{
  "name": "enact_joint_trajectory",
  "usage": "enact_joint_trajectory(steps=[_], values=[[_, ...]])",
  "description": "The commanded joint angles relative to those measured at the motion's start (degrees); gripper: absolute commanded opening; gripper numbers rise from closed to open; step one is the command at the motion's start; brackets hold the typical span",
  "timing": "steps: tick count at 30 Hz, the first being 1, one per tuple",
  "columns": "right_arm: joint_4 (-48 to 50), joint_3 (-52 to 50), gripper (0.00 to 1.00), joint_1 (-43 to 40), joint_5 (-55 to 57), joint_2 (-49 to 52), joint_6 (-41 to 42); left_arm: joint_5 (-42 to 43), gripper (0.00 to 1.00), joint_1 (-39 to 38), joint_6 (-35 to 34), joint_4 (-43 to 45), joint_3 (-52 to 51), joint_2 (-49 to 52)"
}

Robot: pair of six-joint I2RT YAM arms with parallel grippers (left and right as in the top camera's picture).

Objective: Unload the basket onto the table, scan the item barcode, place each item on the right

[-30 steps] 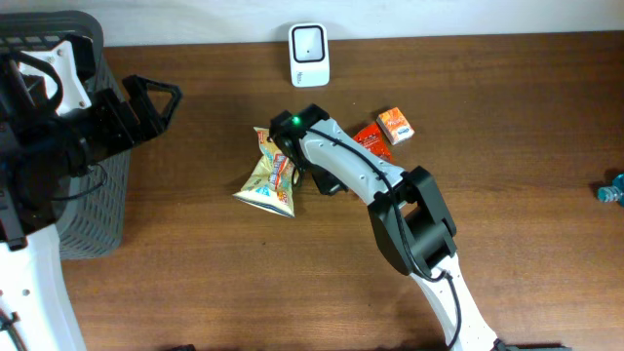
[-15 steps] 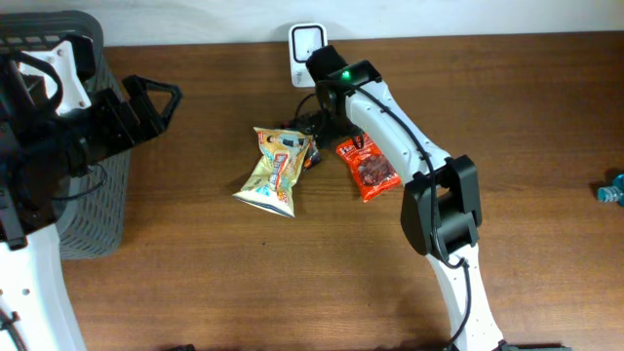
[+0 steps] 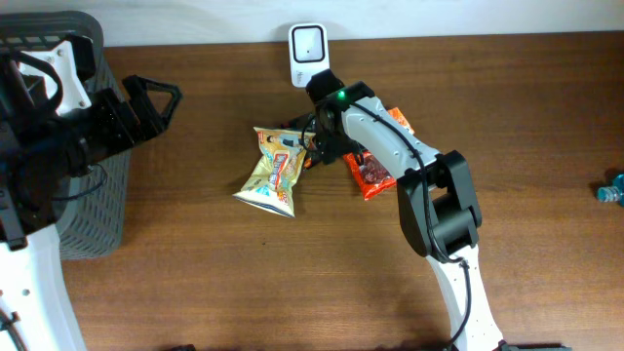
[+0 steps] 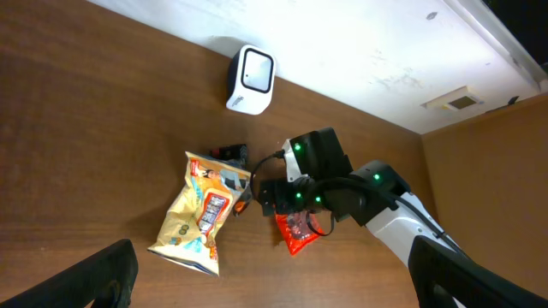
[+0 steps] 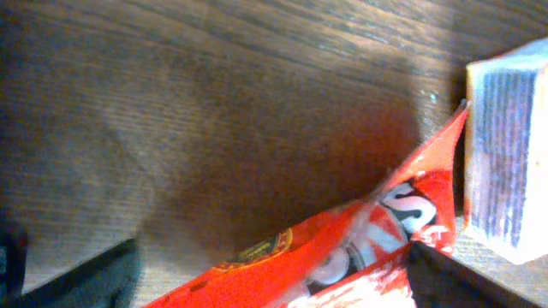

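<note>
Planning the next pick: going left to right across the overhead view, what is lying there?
grey basket → yellow snack bag → red packet → teal item at the right edge

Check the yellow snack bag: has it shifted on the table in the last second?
No. In the overhead view the yellow snack bag lies where it did, below and left of the white scanner, its corners unmoved.
</note>
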Motion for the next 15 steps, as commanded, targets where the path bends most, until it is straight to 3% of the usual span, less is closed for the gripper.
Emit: enact_joint_trajectory(steps=[1,5,8,10,11,15], values=[[0.24,-3.58,0.7,-0.02,0.79,1.46,0.42,0.66,0.99,-0.13,1.09,0.07,0.26,-0.2],[-0.02,-3.19,0.31,-0.07,0.74,1.42,2.78,0.66,0.99,-0.13,1.09,0.09,0.26,-0.2],[-2.58,0.07,0.27,-0.07,0.44,1.4,3.3,0.66,0.99,-0.13,1.09,0.07,0.26,-0.2],[-7.67,6.36,0.1,-0.07,-2.19,1.4,3.26,0.66,0.99,-0.13,1.09,0.09,0.26,-0.2],[-9.14,8.48,0.06,-0.09,-3.3,1.4,3.26,0.66,0.99,-0.13,1.09,0.09,0.26,-0.2],[-18.88,22.88,0.04,-0.2,-12.85,1.4,3.19,0.66,0.99,-0.13,1.09,0.09,0.26,-0.2]])
